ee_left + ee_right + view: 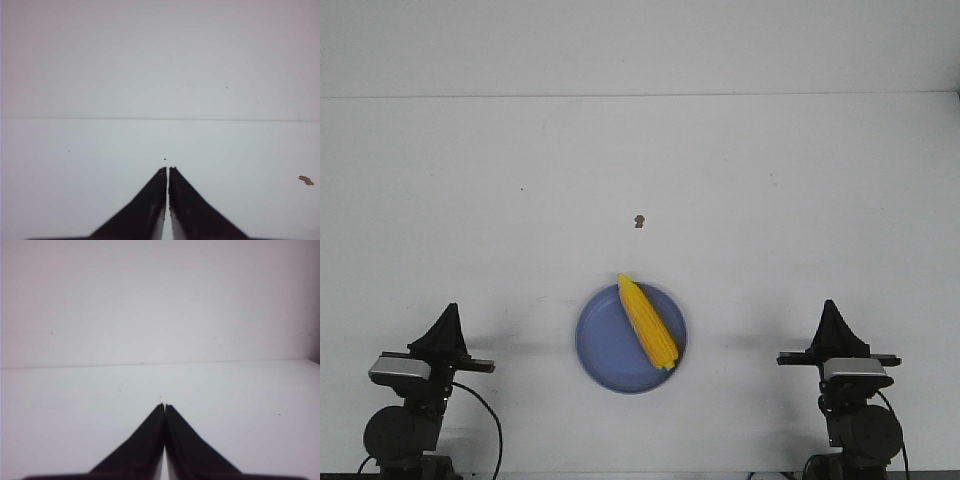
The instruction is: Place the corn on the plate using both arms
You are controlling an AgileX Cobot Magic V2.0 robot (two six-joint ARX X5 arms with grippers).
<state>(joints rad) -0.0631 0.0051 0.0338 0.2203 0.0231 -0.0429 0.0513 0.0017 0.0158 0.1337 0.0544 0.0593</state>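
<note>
Bright yellow corn (pixel 648 321) lay diagonally across the right half of the round periwinkle-blue plate (pixel 602 345), tapered tip poking just over the far rim, fat end toward the near-right rim.

The corn (pixel 648 322) lies on the plate (pixel 605 350), midway between both arms.

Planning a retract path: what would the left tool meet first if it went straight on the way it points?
Nothing, it seems: ahead of the shut left tool only bare table shows, then the back wall.
</note>
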